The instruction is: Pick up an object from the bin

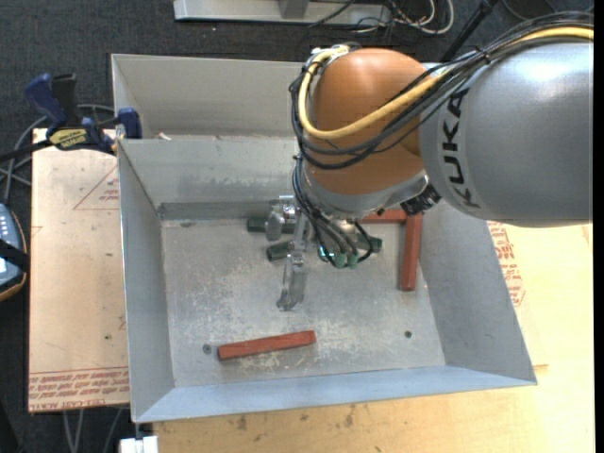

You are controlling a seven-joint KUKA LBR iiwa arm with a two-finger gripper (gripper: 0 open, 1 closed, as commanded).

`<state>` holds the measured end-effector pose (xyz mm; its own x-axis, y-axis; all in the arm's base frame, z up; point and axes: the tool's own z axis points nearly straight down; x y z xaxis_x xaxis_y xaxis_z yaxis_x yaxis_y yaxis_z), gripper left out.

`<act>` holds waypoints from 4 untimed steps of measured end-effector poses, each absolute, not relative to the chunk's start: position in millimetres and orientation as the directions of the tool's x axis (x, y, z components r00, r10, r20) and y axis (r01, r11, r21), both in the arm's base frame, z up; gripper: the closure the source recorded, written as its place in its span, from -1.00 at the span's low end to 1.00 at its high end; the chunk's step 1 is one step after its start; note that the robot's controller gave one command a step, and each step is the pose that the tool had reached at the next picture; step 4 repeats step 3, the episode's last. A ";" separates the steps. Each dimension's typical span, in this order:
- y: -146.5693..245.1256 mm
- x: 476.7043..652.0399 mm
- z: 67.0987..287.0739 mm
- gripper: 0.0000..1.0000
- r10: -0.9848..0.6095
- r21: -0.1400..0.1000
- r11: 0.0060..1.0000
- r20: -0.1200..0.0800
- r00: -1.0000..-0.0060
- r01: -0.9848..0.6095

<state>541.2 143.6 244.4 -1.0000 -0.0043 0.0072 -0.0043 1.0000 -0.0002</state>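
Note:
My gripper point(289, 295) hangs low over the middle of the bin floor, under the arm's orange dome. Just behind it, to the left, lies a dark green thing point(259, 225), with another dark green part point(278, 251) close by; the gripper's body hides most of it. A red-brown flat bar point(266, 345) rests on the floor in front of the gripper, apart from it. I see nothing held in the gripper.
A red-brown L-shaped piece point(408, 253) lies at the right of the bin, its upper arm running under the robot's wrist. Cables hang round the wrist. The bin's sloping walls rise on all sides.

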 end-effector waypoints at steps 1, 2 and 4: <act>130.4 519.7 73.7 -1.00 -0.078 0.000 0.997 0.009 -0.997 -0.078; 130.5 522.0 78.1 1.00 -0.077 0.001 0.997 0.001 -0.997 -0.077; 164.6 521.5 238.9 1.00 -0.230 0.002 0.973 -0.012 -0.973 -0.231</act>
